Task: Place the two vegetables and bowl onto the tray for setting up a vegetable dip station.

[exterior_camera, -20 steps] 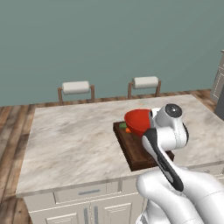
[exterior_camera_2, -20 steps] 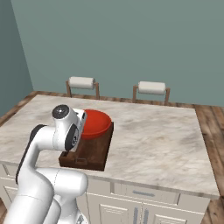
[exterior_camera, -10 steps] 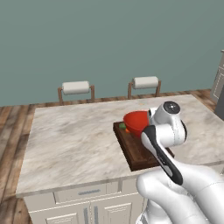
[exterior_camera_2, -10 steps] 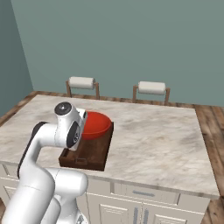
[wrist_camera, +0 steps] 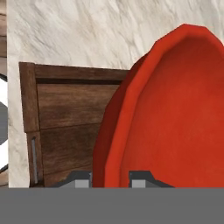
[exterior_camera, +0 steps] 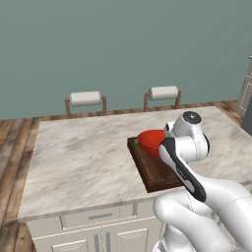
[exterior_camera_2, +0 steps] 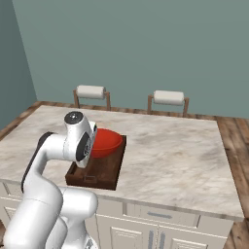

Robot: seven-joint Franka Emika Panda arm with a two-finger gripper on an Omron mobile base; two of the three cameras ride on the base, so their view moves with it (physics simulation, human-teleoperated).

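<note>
Round shallow red-orange bowl (wrist_camera: 175, 113) clamped at its rim between the two dark fingers (wrist_camera: 78, 179), one tip either side of the wall, seen in the hand view. Bowl sits tilted, hanging over the far half of the rectangular dark brown wooden tray (exterior_camera: 155, 172); whether its underside touches the tray floor I cannot tell. Tray's long axis runs away from the robot across the pale marble counter (exterior_camera: 78, 157); metal handle at the near short end. A sliver of green (exterior_camera: 136, 142) shows beside the bowl's left edge, likely the cucumber; carrot hidden. Arm folded up and over from the base, wrist bent down above the tray. Judged next need: lower straight down, then release.
</note>
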